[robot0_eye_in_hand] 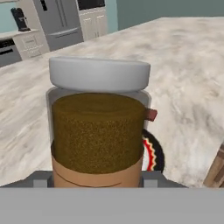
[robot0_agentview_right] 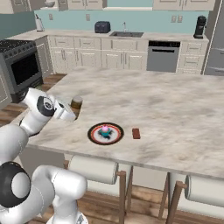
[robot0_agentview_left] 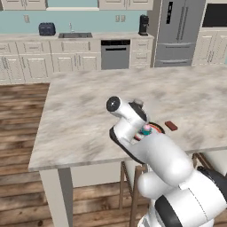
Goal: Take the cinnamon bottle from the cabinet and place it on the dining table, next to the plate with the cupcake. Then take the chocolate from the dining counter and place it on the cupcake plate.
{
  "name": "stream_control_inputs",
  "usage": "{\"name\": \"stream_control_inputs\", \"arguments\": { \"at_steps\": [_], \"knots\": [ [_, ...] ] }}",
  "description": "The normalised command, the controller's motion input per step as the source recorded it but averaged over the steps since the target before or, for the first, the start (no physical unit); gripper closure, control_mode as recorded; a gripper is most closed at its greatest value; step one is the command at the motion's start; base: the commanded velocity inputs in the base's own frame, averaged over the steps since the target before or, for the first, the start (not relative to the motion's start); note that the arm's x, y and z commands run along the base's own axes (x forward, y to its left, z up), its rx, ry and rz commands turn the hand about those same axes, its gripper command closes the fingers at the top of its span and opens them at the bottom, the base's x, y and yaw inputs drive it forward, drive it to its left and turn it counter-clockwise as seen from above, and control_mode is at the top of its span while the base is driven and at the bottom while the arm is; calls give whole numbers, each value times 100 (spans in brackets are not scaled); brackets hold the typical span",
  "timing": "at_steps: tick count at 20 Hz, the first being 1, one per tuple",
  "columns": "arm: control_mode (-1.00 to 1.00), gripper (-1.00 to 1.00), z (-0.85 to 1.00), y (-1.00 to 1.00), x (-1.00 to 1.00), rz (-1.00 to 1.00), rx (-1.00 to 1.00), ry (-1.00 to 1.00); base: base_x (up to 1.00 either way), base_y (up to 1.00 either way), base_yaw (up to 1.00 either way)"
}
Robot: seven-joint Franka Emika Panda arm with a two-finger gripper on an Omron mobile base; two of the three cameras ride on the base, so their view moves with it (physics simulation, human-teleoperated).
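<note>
The cinnamon bottle (robot0_eye_in_hand: 97,131), a brown jar with a pale lid, sits between my gripper's (robot0_eye_in_hand: 96,183) fingers, which are shut on its lower part. In the right base view the cinnamon bottle (robot0_agentview_right: 76,103) is over the dining table's (robot0_agentview_right: 175,109) left part, held upright by the gripper (robot0_agentview_right: 71,112), a little left of the plate (robot0_agentview_right: 105,133). I cannot tell whether its base touches the marble. The cupcake (robot0_agentview_right: 105,130) stands on the red-rimmed plate (robot0_eye_in_hand: 152,154). The chocolate (robot0_agentview_right: 136,133) lies flat just right of the plate, on the marble.
Chairs with curved, padded backs are tucked under the table's near edge. A wooden chair part (robot0_eye_in_hand: 216,169) shows at the lower right of the hand view. Far behind stand the wall counter with sink (robot0_agentview_right: 127,34), dishwasher (robot0_agentview_right: 163,56) and oven (robot0_agentview_right: 19,68).
</note>
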Motion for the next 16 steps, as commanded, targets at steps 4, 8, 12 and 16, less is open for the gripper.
{"name": "stream_control_inputs", "arguments": {
  "at_steps": [4, 8, 12, 16],
  "knots": [
    [-100, 100, -42, 0, 22, 0, 0, -7, 0, 0, 0],
    [-100, 100, -33, 0, 15, 0, 1, -2, 0, 0, 0],
    [-100, 100, -12, 8, 7, -1, 8, 0, 0, 0, 0],
    [-100, 100, -24, 20, 0, -3, 11, 0, 0, 0, 0]
  ]
}}
